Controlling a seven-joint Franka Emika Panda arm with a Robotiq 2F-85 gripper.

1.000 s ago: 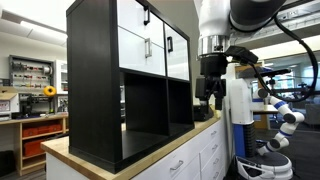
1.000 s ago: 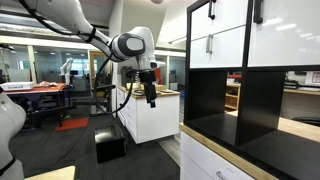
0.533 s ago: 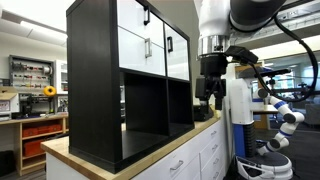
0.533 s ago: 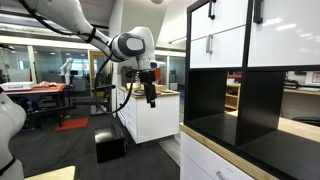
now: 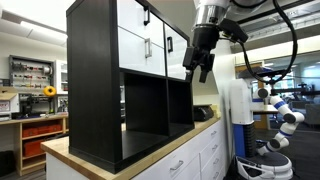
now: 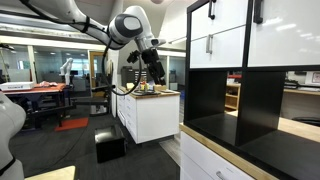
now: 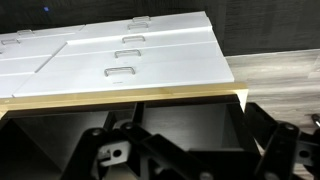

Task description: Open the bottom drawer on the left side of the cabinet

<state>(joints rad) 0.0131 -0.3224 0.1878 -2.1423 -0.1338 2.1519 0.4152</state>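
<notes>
Well, nothing was done yet: the bottom drawer [image 5: 135, 50] sat shut and flush in the cabinet [image 5: 95, 90]. The gripper [image 5: 197, 72] hung off at its three o'clock, jaws spread, empty. Reaching its handle [image 5: 148, 47], gripping and pulling all remained.

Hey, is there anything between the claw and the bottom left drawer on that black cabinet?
Nothing visible. In both exterior views only open air separates the claw from the bottom drawer, and the space its front slides into looks free.
</notes>
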